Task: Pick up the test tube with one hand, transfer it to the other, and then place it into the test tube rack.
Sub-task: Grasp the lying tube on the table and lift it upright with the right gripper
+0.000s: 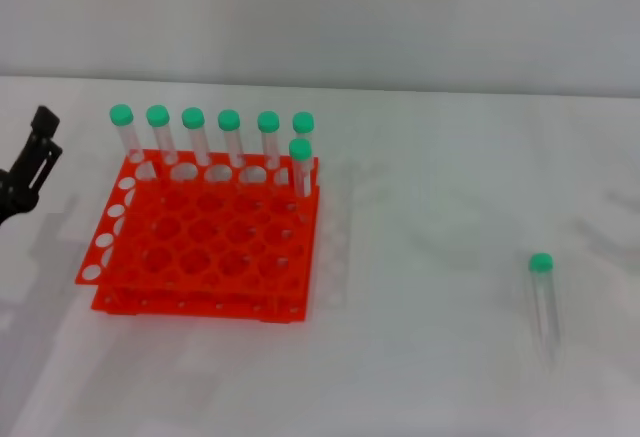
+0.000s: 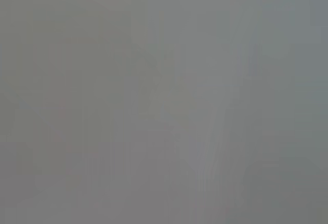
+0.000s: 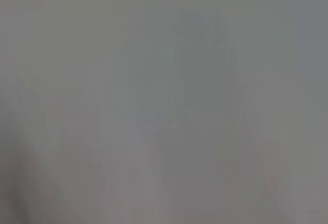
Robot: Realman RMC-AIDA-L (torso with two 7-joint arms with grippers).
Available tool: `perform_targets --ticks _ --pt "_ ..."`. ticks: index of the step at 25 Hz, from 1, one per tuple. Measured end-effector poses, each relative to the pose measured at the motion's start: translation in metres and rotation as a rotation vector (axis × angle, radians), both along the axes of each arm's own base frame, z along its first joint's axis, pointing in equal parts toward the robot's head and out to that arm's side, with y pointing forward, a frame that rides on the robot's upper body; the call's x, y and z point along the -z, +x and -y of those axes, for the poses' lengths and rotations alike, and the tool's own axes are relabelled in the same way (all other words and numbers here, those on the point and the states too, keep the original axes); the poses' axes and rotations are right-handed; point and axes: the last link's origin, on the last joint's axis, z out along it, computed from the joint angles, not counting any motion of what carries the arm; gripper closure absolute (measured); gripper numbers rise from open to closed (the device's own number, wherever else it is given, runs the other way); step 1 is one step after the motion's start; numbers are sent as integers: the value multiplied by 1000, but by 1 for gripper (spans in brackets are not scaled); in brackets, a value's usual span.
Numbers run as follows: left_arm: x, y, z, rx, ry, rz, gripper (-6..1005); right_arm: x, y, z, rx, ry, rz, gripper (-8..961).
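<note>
One test tube [image 1: 543, 297] lies flat on the white table [image 1: 420, 357], cap toward the far side, alone and untouched, so we judge that the first step, the pick-up, has not yet begun. Seven more tubes [image 1: 229, 137] stand in the far rows of the test tube rack [image 1: 200, 242], which sits just beside our left gripper [image 1: 35, 157]. That gripper hangs at the table's left edge, black and angled upward; we cannot tell how its fingers are set, and it holds nothing that we can see. The loose tube lies well apart from it, on the far side of the rack and nearer us. Our right gripper is out of sight, and both wrist views show only grey. Next, we think, the right arm must come in over the tube, close across its slim body and lift it toward the left gripper for the handover.
</note>
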Motion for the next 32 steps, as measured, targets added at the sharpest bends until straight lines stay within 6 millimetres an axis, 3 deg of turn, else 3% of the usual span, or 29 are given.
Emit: perform_targets --ticks 8,10,16,21,32 --pt "-1 -5 -9 -40 -29 -29 197 -8 -78 -21 -78 -201 106 97" --pt "-1 -4 -11 -39 -27 -27 197 -12 -104 -29 -5 -241 245 97" --pt "-10 -3 -18 -38 -2 -35 198 -13 -140 -32 292 -172 605 98" --pt "-15 -5 -19 -46 19 -31 199 -4 -146 -27 413 -182 697 98" --pt "-28 1 -27 -18 63 -40 201 38 -126 -22 543 -318 846 99"
